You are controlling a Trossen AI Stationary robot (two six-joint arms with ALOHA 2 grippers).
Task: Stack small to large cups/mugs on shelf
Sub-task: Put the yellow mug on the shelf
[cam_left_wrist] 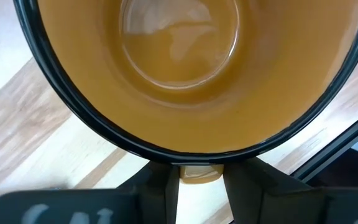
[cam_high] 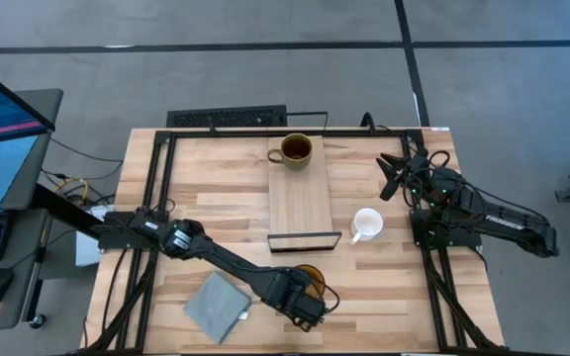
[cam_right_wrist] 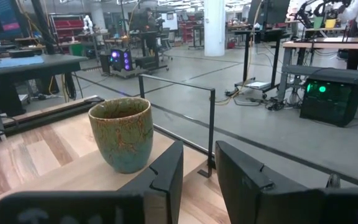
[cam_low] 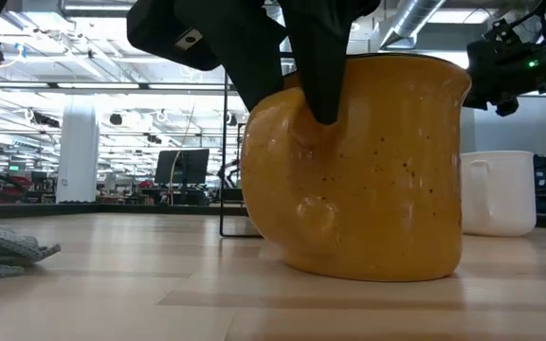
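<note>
From above, the left pincer [cam_high: 310, 297] clamps the yellow-orange mug [cam_high: 312, 276] near the shelf's [cam_high: 301, 198] wire-frame end; the olive mug [cam_high: 296, 149] stands on the shelf's far end, the white mug [cam_high: 366, 223] beside it on the tabletop [cam_high: 216, 188]. At tabletop level, the yellow-orange mug tilts. The right pincer [cam_right_wrist: 199, 168], fingers apart, hangs near the tabletop's back right corner.

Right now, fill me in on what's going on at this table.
The left pincer is at the yellow-orange mug near the table's front edge, fingers around its handle; the mug sits tilted on the tabletop. The dark olive mug already stands on the shelf. The small white mug waits beside the shelf. The right pincer hovers open, holding nothing.
</note>
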